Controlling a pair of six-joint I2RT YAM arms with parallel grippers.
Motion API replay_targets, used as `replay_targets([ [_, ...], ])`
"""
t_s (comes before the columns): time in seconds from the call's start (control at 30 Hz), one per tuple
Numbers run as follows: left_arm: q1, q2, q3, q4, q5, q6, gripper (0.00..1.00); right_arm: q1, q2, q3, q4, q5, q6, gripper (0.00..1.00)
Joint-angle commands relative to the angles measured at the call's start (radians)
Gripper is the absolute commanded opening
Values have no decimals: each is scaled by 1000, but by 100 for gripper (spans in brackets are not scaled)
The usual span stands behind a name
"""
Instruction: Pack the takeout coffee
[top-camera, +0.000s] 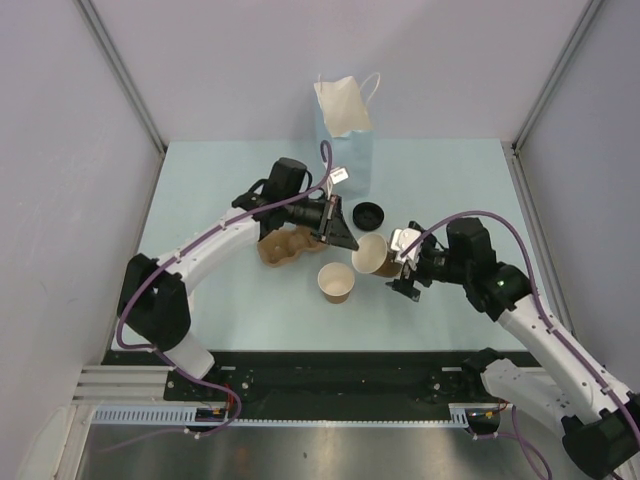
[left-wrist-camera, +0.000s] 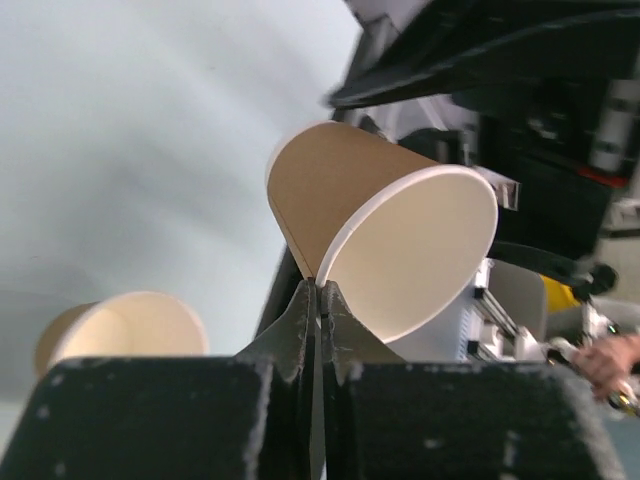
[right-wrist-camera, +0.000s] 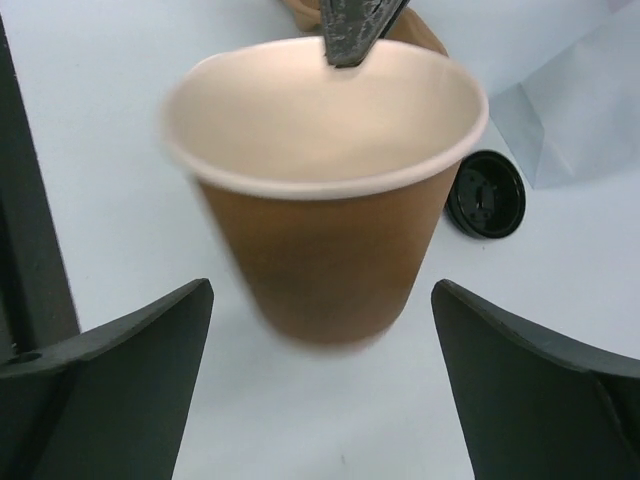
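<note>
Over table, cup mouth faces left.

Our left pincer pinched on the rim of the tilted kraft cup, second cup low left, on our pale counter

I see a tan kraft cup, cream inside, a second cup coloured alike, a black lid, a white-handled light-blue bag, a brown carrier, and a pale mint table.
</note>
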Motion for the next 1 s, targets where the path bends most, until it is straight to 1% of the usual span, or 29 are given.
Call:
replay_targets([
  [0.0, 20, -46, 38, 33, -178, -1, 0, 6, -65, 167, -197, 50, 16, 97],
  [0.07, 17, -53, 34, 52, -262, -11, 0, 7, -67, 245, -282, 67, 66, 97],
  [0.1, 8, -53, 41, 43, -299, -8, 0, 6, -65, 267, -301, 102, 92, 97],
  [0.17, -1, -46, 47, 23, -384, 2, 0, 6, -59, 308, -346, 135, 171, 93],
  [0.2, -14, -41, 67, 7, -413, 1, 0, 6, -53, 348, -349, 159, 206, 90],
  [0.23, -24, -21, 86, -14, -451, 4, 0, 4, -27, 369, -344, 173, 246, 85],
  [0.27, -37, -11, 107, -61, -523, 19, 0, 6, -10, 386, -323, 187, 348, 80],
  [0.33, -76, 11, 156, -94, -601, 25, 0, 7, 47, 455, -309, 219, 447, 73],
  [0.37, -86, 14, 165, -100, -646, 21, 0, 3, 114, 478, -311, 224, 537, 71],
  [0.4, -101, 11, 166, -90, -663, 18, 0, -5, 143, 503, -314, 204, 572, 69],
  [0.43, -109, 6, 162, -79, -678, 12, 0, -52, 169, 532, -312, 181, 612, 67],
  [0.47, -115, 2, 158, -56, -695, 1, 0, -76, 221, 546, -311, 159, 673, 66],
  [0.53, -138, 3, 165, -50, -717, -5, 0, -129, 268, 576, -304, 107, 718, 64],
  [0.57, -150, 6, 176, -53, -737, -5, 0, -152, 316, 593, -297, 86, 775, 61],
  [0.6, -156, 3, 175, -53, -738, -7, 0, -157, 326, 601, -289, 86, 778, 59],
  [0.87, -164, -18, 155, -34, -734, -7, 0, -125, 361, 604, -280, 133, 745, 54],
  [0.97, -164, -23, 152, -30, -726, -8, 0, -117, 371, 598, -284, 158, 723, 49],
])
